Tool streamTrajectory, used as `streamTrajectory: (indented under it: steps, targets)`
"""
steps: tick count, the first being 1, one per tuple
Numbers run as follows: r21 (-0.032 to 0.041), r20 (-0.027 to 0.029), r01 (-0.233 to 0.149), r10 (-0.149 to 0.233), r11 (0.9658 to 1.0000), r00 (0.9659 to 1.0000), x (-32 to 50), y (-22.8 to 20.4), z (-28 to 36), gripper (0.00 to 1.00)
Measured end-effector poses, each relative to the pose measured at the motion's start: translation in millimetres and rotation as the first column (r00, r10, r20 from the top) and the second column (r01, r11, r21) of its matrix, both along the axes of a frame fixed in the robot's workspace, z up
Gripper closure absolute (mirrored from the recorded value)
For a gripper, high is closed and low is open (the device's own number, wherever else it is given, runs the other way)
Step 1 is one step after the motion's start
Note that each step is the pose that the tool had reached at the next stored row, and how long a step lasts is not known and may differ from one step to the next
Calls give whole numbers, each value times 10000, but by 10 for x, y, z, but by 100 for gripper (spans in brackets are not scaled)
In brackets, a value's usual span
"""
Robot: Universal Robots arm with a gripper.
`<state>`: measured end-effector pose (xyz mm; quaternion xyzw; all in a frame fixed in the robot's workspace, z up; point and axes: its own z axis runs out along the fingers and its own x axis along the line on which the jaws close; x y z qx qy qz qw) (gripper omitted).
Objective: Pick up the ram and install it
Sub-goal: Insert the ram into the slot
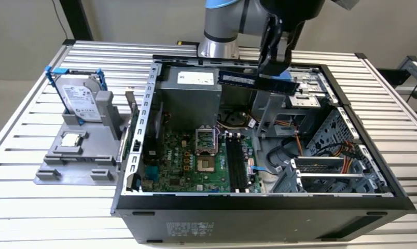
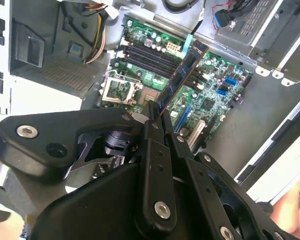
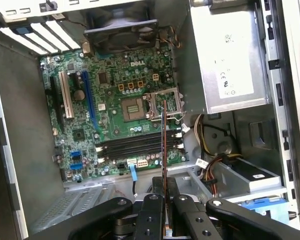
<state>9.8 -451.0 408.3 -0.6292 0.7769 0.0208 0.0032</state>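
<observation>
Ram [image 1: 253, 81] aloft, roughly level, above open computer case [image 1: 264, 210], clear of motherboard [image 1: 184, 168]. Tool [image 1: 272, 72] pinched shut on ram near its middle, fingers pressed on both faces. In first wrist view, ram edge-on over black memory slots [image 3: 132, 145]. Hard drive [image 1: 80, 98] stands beside case on surface [image 1: 49, 207], at exterior view's left.

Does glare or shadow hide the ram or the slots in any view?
No. Exterior view: even light; the ram in the gripper stands out against the shaded case. Second wrist view: the table beyond the case is washed out, the slots well lit. First wrist view: glare on the power supply, none on the slots.
</observation>
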Motion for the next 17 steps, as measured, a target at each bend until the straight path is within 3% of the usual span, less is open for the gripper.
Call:
streamTrajectory:
  steps: [10,17]
  targets:
    - [0,-10,472,-472,9989,9989,0,-32,0,100]
    - [-1,-20,933,-933,9956,9956,0,-51,0,100]
